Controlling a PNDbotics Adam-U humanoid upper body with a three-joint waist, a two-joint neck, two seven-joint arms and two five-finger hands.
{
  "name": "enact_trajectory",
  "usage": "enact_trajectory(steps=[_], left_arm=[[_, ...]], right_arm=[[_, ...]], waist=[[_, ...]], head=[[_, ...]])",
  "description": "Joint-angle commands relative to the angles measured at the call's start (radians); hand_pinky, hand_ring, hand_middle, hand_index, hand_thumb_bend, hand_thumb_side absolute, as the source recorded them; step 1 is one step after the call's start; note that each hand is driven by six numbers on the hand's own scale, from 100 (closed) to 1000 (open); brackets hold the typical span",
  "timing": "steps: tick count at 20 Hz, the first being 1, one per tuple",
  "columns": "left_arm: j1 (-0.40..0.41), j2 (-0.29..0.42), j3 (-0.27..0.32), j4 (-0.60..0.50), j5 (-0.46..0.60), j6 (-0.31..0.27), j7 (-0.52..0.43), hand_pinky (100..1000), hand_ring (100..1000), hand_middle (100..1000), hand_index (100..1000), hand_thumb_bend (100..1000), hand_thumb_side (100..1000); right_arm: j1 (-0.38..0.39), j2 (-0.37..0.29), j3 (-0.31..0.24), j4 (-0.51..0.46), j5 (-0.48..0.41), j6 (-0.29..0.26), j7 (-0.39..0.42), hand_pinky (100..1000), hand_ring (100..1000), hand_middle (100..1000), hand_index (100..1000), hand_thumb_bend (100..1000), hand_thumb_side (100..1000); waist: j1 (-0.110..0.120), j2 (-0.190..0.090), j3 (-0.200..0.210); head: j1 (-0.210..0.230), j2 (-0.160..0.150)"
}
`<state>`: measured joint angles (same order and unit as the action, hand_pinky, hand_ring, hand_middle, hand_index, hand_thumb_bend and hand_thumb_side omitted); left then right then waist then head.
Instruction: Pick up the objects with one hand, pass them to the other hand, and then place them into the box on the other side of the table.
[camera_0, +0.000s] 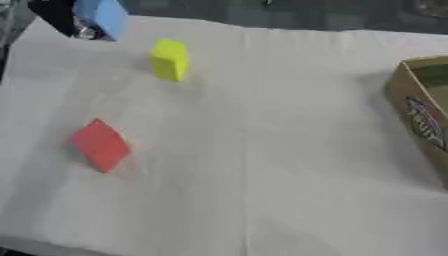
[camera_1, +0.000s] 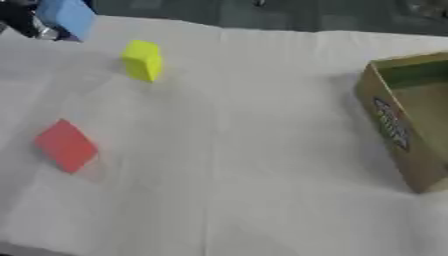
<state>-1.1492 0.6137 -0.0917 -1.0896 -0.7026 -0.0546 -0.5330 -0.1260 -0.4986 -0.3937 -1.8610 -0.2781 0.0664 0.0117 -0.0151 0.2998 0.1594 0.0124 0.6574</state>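
Note:
At the upper left corner my left hand (camera_0: 58, 18), black with a silver joint, is shut on a light blue block (camera_0: 103, 16) and holds it up near the table's far left edge. Only part of the hand shows, and the block hides most of its fingers. A yellow block (camera_0: 170, 60) stands upright on the white cloth, a little right of and below the blue one. Nearer to me on the left lies a red block (camera_0: 100, 145), turned like a diamond. The open cardboard box (camera_1: 394, 125) sits at the right edge. My right hand shows in neither view.
A white cloth (camera_0: 262, 165) with a few creases covers the table. Dark floor lies beyond the far edge. A wide stretch of cloth separates the blocks on the left from the box on the right.

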Motion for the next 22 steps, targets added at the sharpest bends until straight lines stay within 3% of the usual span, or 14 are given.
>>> enact_trajectory(steps=[1, 7, 13, 22], left_arm=[[0.020, 0.060, -0.013, -0.112, 0.114, 0.010, 0.002, 676, 631, 478, 563, 195, 100], [0.128, 0.053, -0.046, -0.242, 0.320, 0.089, 0.060, 630, 622, 464, 561, 111, 100], [0.228, 0.021, -0.083, -0.384, 0.428, 0.185, 0.176, 618, 621, 466, 571, 100, 100], [0.322, -0.053, -0.098, -0.521, 0.555, 0.275, 0.321, 594, 614, 454, 568, 100, 100]], right_arm=[[-0.005, -0.036, -0.010, -0.013, 0.001, -0.001, -0.003, 1000, 767, 774, 794, 100, 605], [-0.008, -0.038, -0.010, -0.015, -0.003, -0.001, -0.005, 1000, 767, 774, 794, 100, 604], [-0.014, -0.038, -0.009, -0.017, -0.008, 0.000, -0.005, 1000, 767, 774, 794, 100, 602], [-0.021, -0.038, -0.009, -0.020, -0.016, 0.000, -0.006, 1000, 767, 774, 794, 100, 600]], waist=[[0.004, -0.017, 0.001], [0.003, -0.017, 0.000], [0.003, -0.015, -0.003], [0.000, -0.014, -0.006]], head=[[-0.005, -0.012], [-0.007, -0.031], [-0.014, -0.034], [-0.035, -0.032]])
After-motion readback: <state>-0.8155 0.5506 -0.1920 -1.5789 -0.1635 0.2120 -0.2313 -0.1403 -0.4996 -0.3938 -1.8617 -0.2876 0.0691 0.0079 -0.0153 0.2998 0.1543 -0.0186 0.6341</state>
